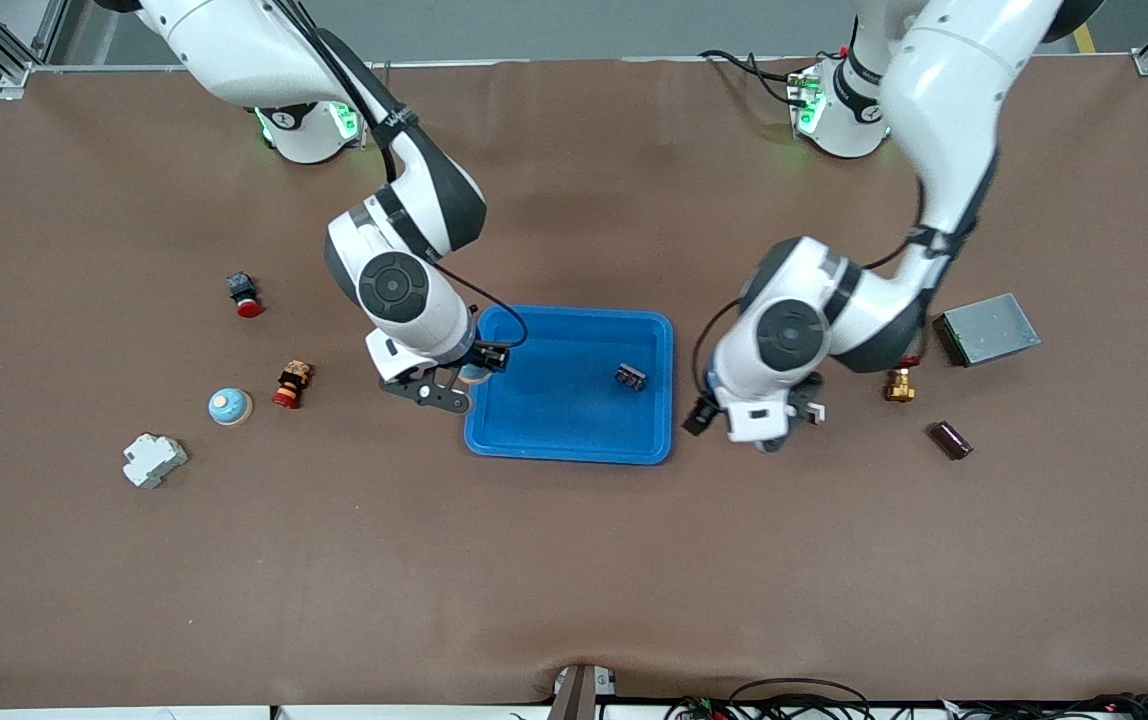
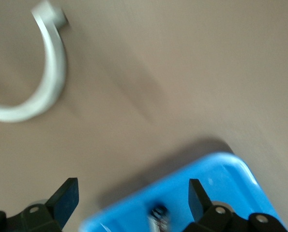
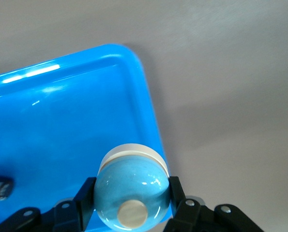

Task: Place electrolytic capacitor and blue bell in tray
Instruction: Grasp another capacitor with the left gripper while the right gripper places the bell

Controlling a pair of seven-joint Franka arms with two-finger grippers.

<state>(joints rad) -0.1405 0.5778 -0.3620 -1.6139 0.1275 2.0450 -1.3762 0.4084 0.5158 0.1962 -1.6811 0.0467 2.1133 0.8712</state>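
Capacitor [image 1: 950, 440], a dark maroon cylinder, lies on its side on the brown bench [image 1: 574, 560] toward the left arm's end, well apart from the tray [image 1: 574, 445] and just nearer the front camera than a small brass fitting [image 1: 899, 386] and a grey metal box [image 1: 987, 329]. Right hand [image 1: 475, 373], over the tray's rim at the right arm's end, is closed on a blue bell [image 3: 130, 194]; in the right wrist view the two fingers [image 3: 85, 195] press the dome from either side, its pale knob facing the camera and its cream base ring visible above the rim. A small black block [image 1: 631, 377] rests inside the tray, near the end toward the left arm. Left hand [image 1: 769, 425] hangs over bare bench just beside the tray's end toward the left arm; the left wrist view shows its fingers [image 2: 66, 195] spread wide and holding nothing. Toward the right arm's end lie a second blue bell [image 1: 230, 405], two red-capped push buttons [image 1: 244, 293] [image 1: 291, 384] and a white breaker [image 1: 153, 459].
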